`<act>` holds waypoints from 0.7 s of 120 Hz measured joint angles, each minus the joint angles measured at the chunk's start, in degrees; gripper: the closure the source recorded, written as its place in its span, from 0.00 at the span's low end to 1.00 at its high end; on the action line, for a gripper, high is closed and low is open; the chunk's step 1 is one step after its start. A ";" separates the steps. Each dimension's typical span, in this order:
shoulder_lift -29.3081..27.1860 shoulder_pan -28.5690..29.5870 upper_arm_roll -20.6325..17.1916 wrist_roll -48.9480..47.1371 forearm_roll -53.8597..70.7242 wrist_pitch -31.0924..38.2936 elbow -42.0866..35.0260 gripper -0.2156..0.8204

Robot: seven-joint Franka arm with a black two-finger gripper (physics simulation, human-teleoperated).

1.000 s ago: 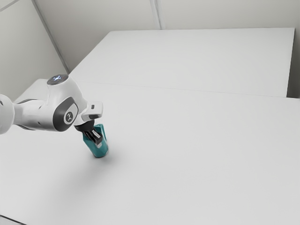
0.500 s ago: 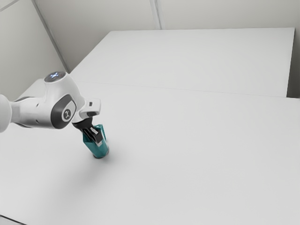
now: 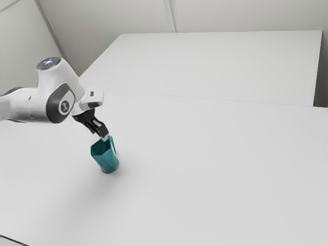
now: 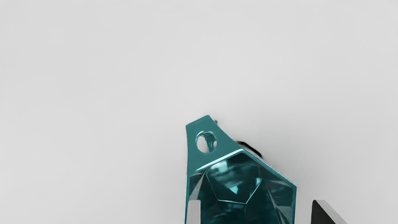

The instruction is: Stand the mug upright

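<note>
The gripper [image 3: 102, 137] is open above the mug [image 3: 106, 160], its fingers [image 4: 194, 213] wide apart: one hangs over the mouth near the rim, the other beyond the opposite side. The teal mug stands upright on the table [image 3: 205, 164], directly below the gripper, long axis vertical, mouth up, and its handle [image 4: 193, 155] (pierced by a rounded hole) points away from the fingers. On the arm [image 3: 20, 105], a pale emblem [image 3: 65, 106] marks the dark cap, too small to read
</note>
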 joint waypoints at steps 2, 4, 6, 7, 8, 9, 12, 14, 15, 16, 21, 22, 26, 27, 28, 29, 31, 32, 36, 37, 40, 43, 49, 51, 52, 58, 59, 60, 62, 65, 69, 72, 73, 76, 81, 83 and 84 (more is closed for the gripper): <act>0.15 -0.01 -0.01 -0.02 -0.01 -0.64 1.20 0.47; 0.40 -0.03 0.01 -0.04 -0.01 -1.32 2.46 0.47; 0.83 -0.05 0.02 -0.08 -0.02 -2.18 4.11 0.47; 1.02 -0.06 0.03 -0.10 -0.02 -2.60 4.82 0.46; 1.23 -0.08 0.03 -0.13 -0.02 -3.04 5.58 0.46; 1.51 -0.10 0.05 -0.17 -0.02 -3.55 6.53 0.46; 2.30 -0.12 0.08 -0.29 -0.01 -5.10 9.15 0.45; 3.05 -0.23 0.16 -0.38 0.00 -6.23 11.17 0.45; 3.39 -0.29 0.20 -0.42 0.00 -6.78 12.05 0.44; 3.76 -0.34 0.23 -0.47 0.00 -7.34 12.94 0.44; 6.16 -0.61 0.37 -0.81 0.18 -10.34 17.88 0.42; 6.69 -0.65 0.39 -0.89 0.27 -10.95 18.86 0.41; 8.72 -0.90 0.52 -1.25 0.57 -13.41 22.59 0.39; 9.25 -1.03 0.61 -1.34 0.64 -14.04 23.54 0.38; 9.77 -1.23 0.77 -1.44 0.70 -14.68 24.49 0.37; 10.35 -1.54 1.05 -1.55 0.76 -15.35 25.56 0.37; 11.36 -2.11 1.56 -1.76 0.87 -16.64 27.40 0.35; 11.87 -2.45 1.87 -1.88 0.92 -17.28 28.30 0.35; 13.90 -3.79 3.16 -2.35 1.07 -19.89 31.87 0.33; 14.47 -4.07 3.46 -2.49 1.10 -20.59 32.91 0.32; 15.94 -4.68 4.18 -2.90 1.18 -22.60 35.56 0.31; 17.33 -5.21 4.93 -3.33 1.22 -24.52 38.01 0.30; 19.80 -5.74 5.96 -4.30 1.26 -28.36 42.39 0.28; 20.49 -5.83 6.14 -4.64 1.27 -29.60 43.75 0.27; 20.80 -5.88 6.22 -4.81 1.27 -30.20 44.37 0.27; 22.46 -6.08 6.46 -5.86 1.30 -33.66 48.10 0.26; 22.67 -6.10 6.47 -6.04 1.31 -34.22 48.69 0.26; 22.88 -6.12 6.49 -6.21 1.31 -34.77 49.26 0.25; 23.27 -6.15 6.48 -6.54 1.33 -35.80 50.32 0.25; 23.82 -6.17 6.46 -7.01 1.33 -37.20 51.47 0.25; 24.49 -6.18 6.38 -7.61 1.31 -38.79 52.61 0.24; 24.82 -6.19 6.35 -8.03 1.30 -39.83 53.13 0.24; 24.90 -6.19 6.34 -8.17 1.30 -40.15 53.26 0.24; 25.08 -6.20 6.33 -8.56 1.29 -41.03 53.54 0.23; 25.24 -6.24 6.31 -9.19 1.23 -42.28 53.80 0.23; 25.28 -6.25 6.31 -9.43 1.20 -42.71 53.85 0.23; 25.29 -6.26 6.31 -9.55 1.19 -42.91 53.88 0.23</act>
